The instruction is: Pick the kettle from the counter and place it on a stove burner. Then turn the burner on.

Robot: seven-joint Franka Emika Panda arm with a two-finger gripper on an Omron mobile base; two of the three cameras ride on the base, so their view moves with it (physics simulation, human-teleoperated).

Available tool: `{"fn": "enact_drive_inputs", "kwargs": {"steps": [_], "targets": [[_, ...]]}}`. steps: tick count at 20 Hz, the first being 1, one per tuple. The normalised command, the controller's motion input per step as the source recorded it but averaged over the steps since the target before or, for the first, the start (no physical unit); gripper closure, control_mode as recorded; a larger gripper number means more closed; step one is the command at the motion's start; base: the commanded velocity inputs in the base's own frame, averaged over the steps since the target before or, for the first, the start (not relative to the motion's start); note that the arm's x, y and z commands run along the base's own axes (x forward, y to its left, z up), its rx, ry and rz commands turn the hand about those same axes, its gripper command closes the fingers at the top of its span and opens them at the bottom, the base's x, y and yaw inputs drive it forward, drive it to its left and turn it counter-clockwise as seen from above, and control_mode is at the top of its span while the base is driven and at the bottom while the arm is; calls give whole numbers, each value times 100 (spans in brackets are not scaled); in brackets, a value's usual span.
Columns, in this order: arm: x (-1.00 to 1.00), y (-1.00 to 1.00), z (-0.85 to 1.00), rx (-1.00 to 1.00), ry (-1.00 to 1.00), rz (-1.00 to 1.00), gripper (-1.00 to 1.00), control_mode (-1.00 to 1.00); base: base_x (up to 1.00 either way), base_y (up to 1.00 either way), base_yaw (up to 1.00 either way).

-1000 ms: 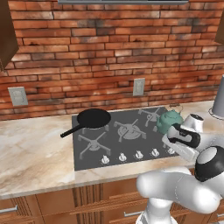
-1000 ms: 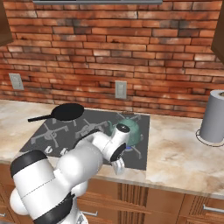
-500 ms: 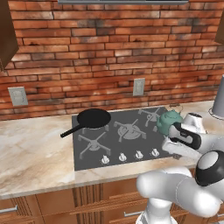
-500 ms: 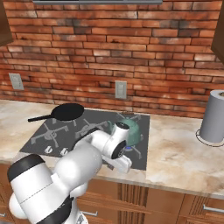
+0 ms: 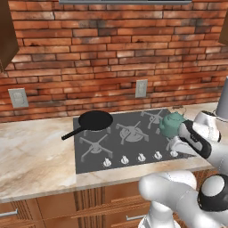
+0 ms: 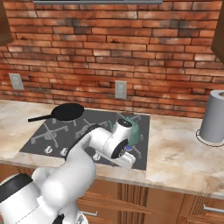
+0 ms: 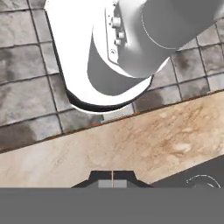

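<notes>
Kettle [image 5: 173,124] sits on right-hand stove burner [image 6: 136,151] of cooktop [image 5: 95,156]; placing looks done. Gripper [image 7: 112,180] low at front edge by counter [image 7: 144,144], jaws pressed together, gripping nothing visible. Judgement: knob step; push squarely, twist slowly, avoid kettle.

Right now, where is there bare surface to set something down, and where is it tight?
Bare: the counter left of the cooktop, and the stretch between the cooktop and the grey canister. Tight: the cooktop's right end, with the kettle and the shut hand; the frying pan fills the back-left burner.

White arm [image 6: 87,153] folded low, jaws closed
</notes>
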Motion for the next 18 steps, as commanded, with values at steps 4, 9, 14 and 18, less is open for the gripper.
{"fn": "enact_drive_inputs", "kwargs": {"steps": [4,9,14,18], "targets": [[-100,0,96,0,-66,16,100,-100,0,0,0],[-100,0,98,0,-66,13,100,-100,0,0,0],[-100,0,95,0,-66,6,100,-100,0,0,0],[-99,27,100,0,-49,14,100,-100,0,0,0]]}}
